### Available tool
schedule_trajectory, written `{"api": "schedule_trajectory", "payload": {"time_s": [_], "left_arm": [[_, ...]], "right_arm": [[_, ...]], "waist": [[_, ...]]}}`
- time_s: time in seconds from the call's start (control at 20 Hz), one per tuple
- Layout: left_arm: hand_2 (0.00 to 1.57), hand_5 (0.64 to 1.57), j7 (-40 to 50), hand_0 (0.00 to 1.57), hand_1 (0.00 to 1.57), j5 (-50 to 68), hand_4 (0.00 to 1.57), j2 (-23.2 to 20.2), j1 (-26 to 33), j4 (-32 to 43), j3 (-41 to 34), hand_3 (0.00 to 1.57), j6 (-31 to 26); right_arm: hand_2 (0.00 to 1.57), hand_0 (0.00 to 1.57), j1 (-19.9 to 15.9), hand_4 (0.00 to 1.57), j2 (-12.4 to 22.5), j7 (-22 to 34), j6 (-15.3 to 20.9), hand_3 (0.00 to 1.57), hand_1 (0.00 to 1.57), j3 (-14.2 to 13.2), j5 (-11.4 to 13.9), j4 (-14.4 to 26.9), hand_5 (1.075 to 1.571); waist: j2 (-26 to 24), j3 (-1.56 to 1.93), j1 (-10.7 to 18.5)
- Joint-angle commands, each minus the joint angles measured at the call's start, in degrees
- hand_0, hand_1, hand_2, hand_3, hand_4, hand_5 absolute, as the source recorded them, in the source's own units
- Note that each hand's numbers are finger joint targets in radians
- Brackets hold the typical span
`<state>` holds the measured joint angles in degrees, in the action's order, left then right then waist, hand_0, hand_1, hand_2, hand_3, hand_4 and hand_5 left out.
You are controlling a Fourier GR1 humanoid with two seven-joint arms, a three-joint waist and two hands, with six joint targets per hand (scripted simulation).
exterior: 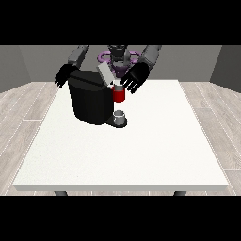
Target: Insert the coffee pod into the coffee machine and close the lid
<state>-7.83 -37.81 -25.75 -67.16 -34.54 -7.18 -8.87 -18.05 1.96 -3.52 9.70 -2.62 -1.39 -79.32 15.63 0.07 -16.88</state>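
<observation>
We see the hand at the view's right [135, 78] spread open just above the coffee machine's [89, 101] red head [119, 95], holding nothing; lid [105, 74] raised.

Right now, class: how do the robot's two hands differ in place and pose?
The hand at the view's left hangs behind the black coffee machine, touching nothing visible. The hand at the view's right is nearer, beside the raised lid, above the red part. Both are black with spread fingers.

The coffee machine [89, 101] stands on the surface [141, 155] near its far edge, a cup [120, 116] at its right.
</observation>
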Motion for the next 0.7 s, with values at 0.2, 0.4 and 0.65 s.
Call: {"api": "schedule_trajectory", "payload": {"time_s": [0.2, 0.4, 0.65], "left_arm": [[1.12, 1.571, 0.7, 1.07, 1.07, -2.1, 0.38, 3.2, 0.8, -1.3, 2.1, 0.95, 1.7], [1.12, 1.571, -2.1, 1.07, 1.07, -1.7, 0.36, 1.1, 2.2, -0.3, 0.8, 0.97, 2.1], [0.81, 1.571, -4.2, 0.57, 0.57, -4.1, 0.24, 0.3, 2.7, -0.2, 3.7, 0.64, -0.6]], "right_arm": [[0.00, 0.00, -0.8, 0.44, 0.2, -2.6, 0.2, 0.00, 0.00, -1.1, 0.0, 3.2, 1.571], [0.00, 0.00, 1.3, 0.46, -0.4, -2.6, -0.1, 0.00, 0.00, 0.0, 0.0, 0.7, 1.571], [0.00, 0.00, 1.6, 0.46, -0.6, -2.4, 0.9, 0.00, 0.00, 0.4, 0.9, 0.6, 1.571]], "waist": [[-0.4, -0.05, 2.4], [-0.3, -0.07, 1.2], [-0.5, -0.07, 1.3]]}}
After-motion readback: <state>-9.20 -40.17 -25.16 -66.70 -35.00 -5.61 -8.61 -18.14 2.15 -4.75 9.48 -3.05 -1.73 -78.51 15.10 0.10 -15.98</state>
